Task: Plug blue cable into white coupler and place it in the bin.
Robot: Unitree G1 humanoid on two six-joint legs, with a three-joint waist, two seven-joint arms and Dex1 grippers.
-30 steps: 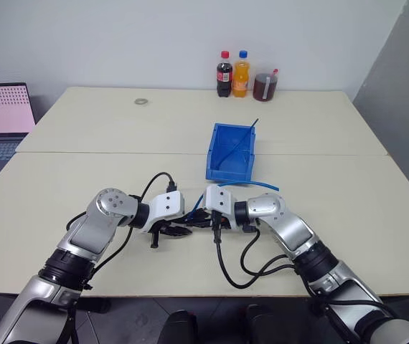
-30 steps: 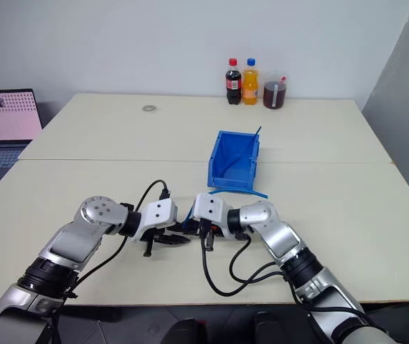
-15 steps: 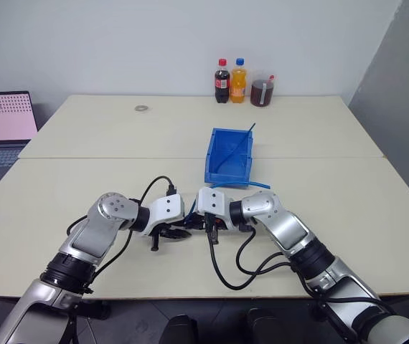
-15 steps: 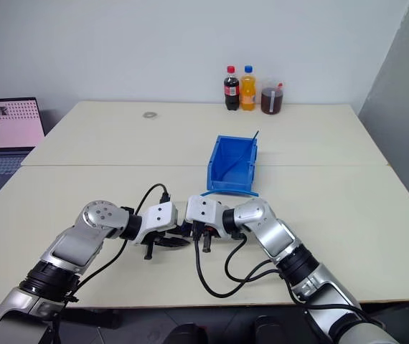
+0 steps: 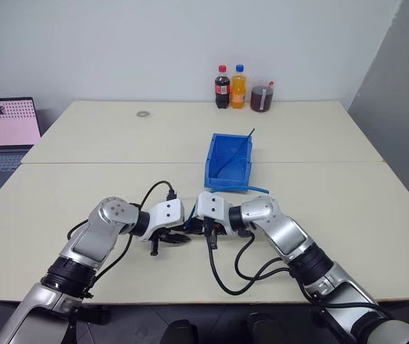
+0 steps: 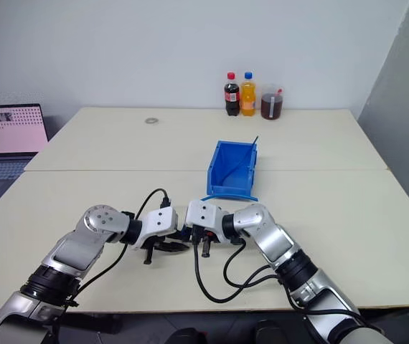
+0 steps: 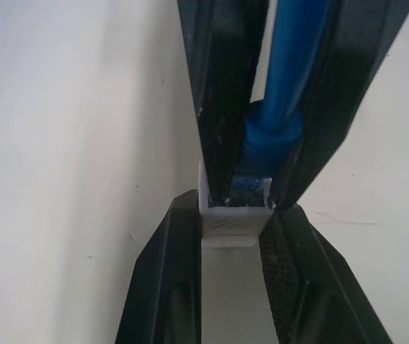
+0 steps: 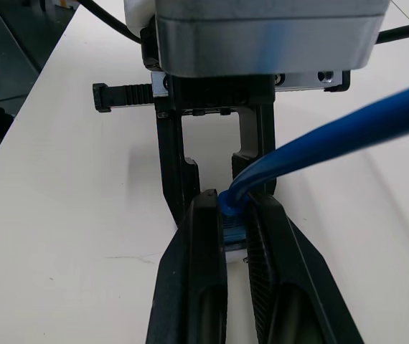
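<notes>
Both grippers, left (image 7: pixel 234 215) on white coupler (image 7: pixel 234 215), right (image 8: pixel 234 215) pinching blue cable (image 7: pixel 290 64), unmoved as before.

Legible text, labels, brands, numbers, signs: none. Laptop screen (image 5: pixel 3 121) at the table's left edge shows rows of small dark marks on a pale pink ground, too small to read. Cola bottle (image 5: pixel 222 87) and orange soda bottle (image 5: pixel 238 87) at the far edge of the table carry label bands whose lettering cannot be made out.
</notes>
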